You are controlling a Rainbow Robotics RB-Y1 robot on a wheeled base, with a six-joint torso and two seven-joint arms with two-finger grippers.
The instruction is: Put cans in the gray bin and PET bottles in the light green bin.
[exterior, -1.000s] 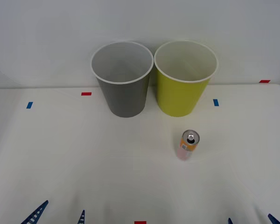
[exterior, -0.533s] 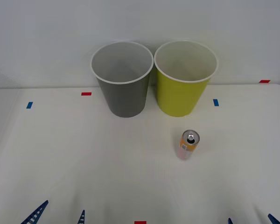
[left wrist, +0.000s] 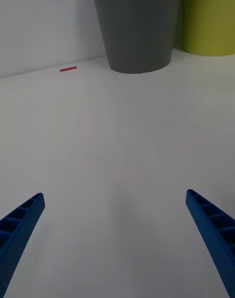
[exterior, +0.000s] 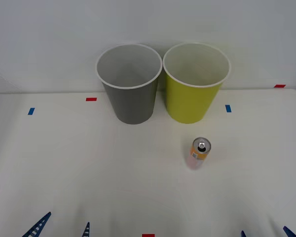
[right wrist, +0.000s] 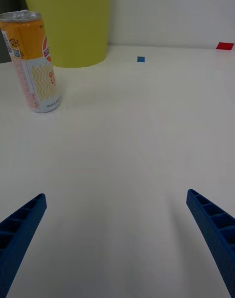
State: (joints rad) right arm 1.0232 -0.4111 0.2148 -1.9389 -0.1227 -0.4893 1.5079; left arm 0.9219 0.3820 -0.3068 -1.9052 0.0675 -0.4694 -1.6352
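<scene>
From the front, nothing had shifted over the last second: the can [exterior: 200, 153] stood upright on the white table [exterior: 64, 163], just in front of the light green bin [exterior: 193, 94], with the gray bin [exterior: 130, 94] beside that one. The left gripper [exterior: 62, 226] and right gripper [exterior: 264, 232] sat parked at the near edge, so the sorting had not begun.

In the right wrist view, the right gripper's fingers [right wrist: 22, 224] were spread wide and empty, the can ahead and well apart.

In the left wrist view, the left gripper's fingers [left wrist: 24, 219] were likewise wide, facing the gray bin
</scene>
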